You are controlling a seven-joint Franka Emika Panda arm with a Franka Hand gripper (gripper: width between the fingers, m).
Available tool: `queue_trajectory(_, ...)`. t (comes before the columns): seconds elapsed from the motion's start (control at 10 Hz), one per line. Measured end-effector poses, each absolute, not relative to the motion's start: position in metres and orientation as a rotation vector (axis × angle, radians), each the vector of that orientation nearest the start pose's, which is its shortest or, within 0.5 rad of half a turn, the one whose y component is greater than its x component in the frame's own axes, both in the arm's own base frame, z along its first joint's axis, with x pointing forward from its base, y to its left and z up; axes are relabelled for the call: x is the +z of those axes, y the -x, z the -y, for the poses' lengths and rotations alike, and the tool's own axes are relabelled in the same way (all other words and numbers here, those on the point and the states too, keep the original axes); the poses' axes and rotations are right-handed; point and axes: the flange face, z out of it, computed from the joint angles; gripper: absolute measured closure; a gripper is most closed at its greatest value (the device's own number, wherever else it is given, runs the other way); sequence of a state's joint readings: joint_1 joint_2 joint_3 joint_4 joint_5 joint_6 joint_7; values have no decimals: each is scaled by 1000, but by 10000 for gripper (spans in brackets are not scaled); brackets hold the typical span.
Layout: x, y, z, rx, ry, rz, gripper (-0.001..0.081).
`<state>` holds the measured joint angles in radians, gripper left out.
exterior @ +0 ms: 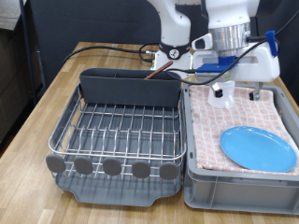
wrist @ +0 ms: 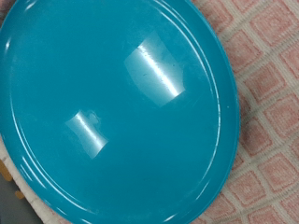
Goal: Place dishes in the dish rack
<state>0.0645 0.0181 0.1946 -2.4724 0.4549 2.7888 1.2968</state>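
Observation:
The round bright-blue plate [exterior: 257, 147] lies flat on the pink checked cloth in the grey bin [exterior: 192, 177], at the exterior view's lower right. It fills most of the wrist view [wrist: 121, 112], where no fingers show. My gripper [exterior: 239, 91] hangs over the far part of the bin, above and behind the plate. Its two black fingertips stand apart with nothing between them. The dish rack [exterior: 121, 131], a chrome wire grid on a dark grey tray with a long grey caddy [exterior: 129, 87] at its back, stands left of the bin with no dish on its grid. I cannot make out the cup.
The rack and the bin stand side by side on a wooden table [exterior: 56, 89]. The robot's base and cables [exterior: 173, 51] are behind the caddy. Pink checked cloth [wrist: 271, 103] shows beside the plate in the wrist view.

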Motion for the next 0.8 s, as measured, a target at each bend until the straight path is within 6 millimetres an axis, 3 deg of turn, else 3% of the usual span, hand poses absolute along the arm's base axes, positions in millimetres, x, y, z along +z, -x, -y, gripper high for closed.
queue_trajectory(0.8, 310, -485, -111, -61, 2082, -1746, 4)
